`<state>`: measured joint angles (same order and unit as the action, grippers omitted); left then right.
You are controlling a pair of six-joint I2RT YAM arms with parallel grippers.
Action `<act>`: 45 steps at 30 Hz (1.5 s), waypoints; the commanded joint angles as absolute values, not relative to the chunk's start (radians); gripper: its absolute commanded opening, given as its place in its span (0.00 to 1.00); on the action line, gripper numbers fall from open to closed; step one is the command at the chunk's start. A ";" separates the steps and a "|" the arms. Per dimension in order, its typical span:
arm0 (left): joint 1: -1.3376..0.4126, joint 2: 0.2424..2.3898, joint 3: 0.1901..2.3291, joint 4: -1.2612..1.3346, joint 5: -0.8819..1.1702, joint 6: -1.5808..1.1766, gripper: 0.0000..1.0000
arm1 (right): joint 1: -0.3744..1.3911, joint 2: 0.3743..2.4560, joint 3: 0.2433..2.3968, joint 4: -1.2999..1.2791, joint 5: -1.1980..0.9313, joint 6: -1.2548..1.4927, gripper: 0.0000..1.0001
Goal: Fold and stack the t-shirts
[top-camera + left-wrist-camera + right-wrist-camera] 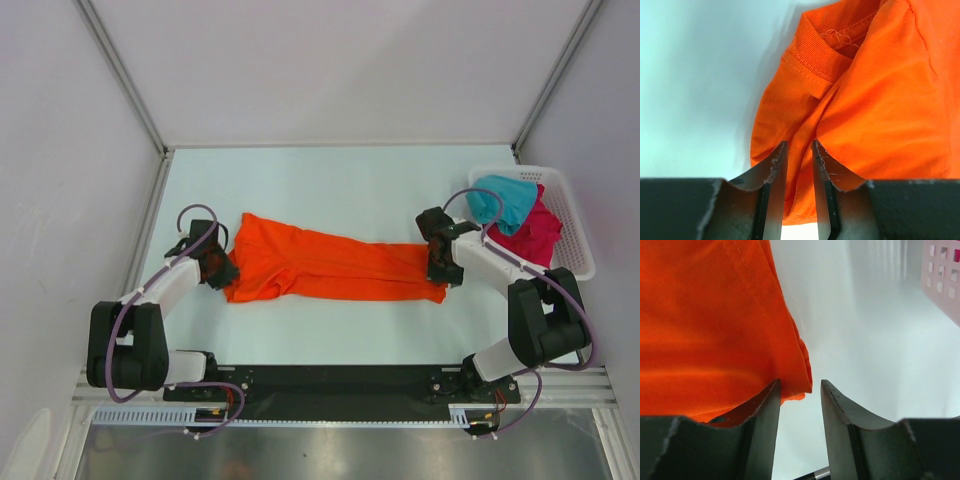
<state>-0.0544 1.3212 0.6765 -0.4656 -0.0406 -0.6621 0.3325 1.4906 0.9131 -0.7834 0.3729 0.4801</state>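
**A:** Where does the orange t-shirt lie?

**B:** Stretched across the middle of the counter, a long rumpled band running from one arm to the other.

**A:** And the left gripper?

**B:** Down at the shirt's left end, part open over a fold of the orange cloth, which runs up between its fingers (the ribbed collar sits just beyond the tips).

**A:** The right gripper?

**B:** At the opposite end, by the hem corner. Its jaws stand apart, with bare counter showing in the gap. The corner of the cloth lies beside one finger, but nothing is pinched.

**A:** The other two?

**B:** The teal t-shirt and the magenta t-shirt are bunched in the white basket at the counter's right edge, teal on top, just behind the right arm.
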 commanded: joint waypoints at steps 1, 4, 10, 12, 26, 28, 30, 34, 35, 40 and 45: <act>-0.043 1.308 0.686 -0.454 -0.029 -0.643 0.31 | 0.350 1.467 0.985 -0.813 0.383 0.495 0.44; -0.043 1.312 0.687 -0.453 -0.029 -0.643 0.31 | 0.362 1.463 1.034 -0.821 0.382 0.494 0.44; -0.043 1.316 0.693 -0.456 -0.028 -0.641 0.31 | 0.368 1.545 1.117 -0.805 0.385 0.476 0.45; -0.043 1.319 0.696 -0.456 -0.028 -0.641 0.31 | 0.368 1.600 1.144 -0.775 0.385 0.462 0.45; -0.041 1.373 0.724 -0.449 -0.028 -0.634 0.30 | 0.333 1.947 1.296 -0.672 0.379 0.413 0.21; -0.041 1.390 0.727 -0.445 -0.023 -0.634 0.30 | 0.322 1.957 1.295 -0.670 0.382 0.413 0.06; -0.041 1.399 0.730 -0.439 -0.020 -0.634 0.30 | 0.298 1.959 1.289 -0.670 0.397 0.414 0.03; -0.041 1.411 0.736 -0.436 -0.021 -0.635 0.30 | 0.236 1.950 1.276 -0.677 0.420 0.420 0.03; -0.041 1.410 0.738 -0.437 -0.021 -0.637 0.31 | 0.210 1.948 1.272 -0.678 0.423 0.422 0.04; -0.041 1.410 0.742 -0.437 -0.021 -0.638 0.30 | 0.178 1.945 1.285 -0.678 0.419 0.426 0.05; -0.040 1.402 0.742 -0.445 -0.029 -0.635 0.31 | 0.205 1.948 1.334 -0.710 0.399 0.419 0.13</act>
<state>-0.0509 1.4101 0.7086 -0.4530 -0.0227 -0.6529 0.1844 1.9232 1.2934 -0.6735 0.3679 0.4213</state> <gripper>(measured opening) 0.303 0.105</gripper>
